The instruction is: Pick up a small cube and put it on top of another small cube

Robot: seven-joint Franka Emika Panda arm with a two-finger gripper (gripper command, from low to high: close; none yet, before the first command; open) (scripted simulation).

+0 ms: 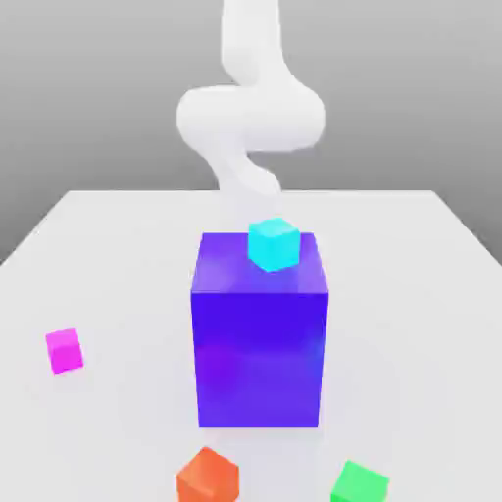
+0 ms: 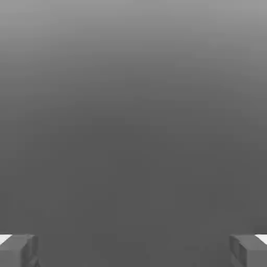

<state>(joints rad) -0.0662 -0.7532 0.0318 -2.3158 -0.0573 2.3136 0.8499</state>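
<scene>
While the white arm [image 1: 250,113] stood behind the big block, five blocks sat on or above the white table [image 1: 412,294]: four small cubes and one big blue-purple block [image 1: 259,333]. One small magenta cube [image 1: 64,350] lay alone on the table at the exterior view's left, well apart from everything else. One small orange-red cube [image 1: 207,477] sat near the front edge, just in front of the big block and slightly to its left. One green cube [image 1: 359,483] sat near the front too, on the exterior view's right, apart from the orange-red one. One cyan cube [image 1: 273,243] rested on top of the big block, toward its back right corner. The big block stood upright at the table's centre. Magenta and orange-red cubes were well apart, neither stacked. In the hand view, two grey fingertips [image 2: 19,250] showed at opposite edges, so the jaws of the gripper [image 2: 133,251] were spread wide and released, holding nothing, with plain grey between them.
</scene>
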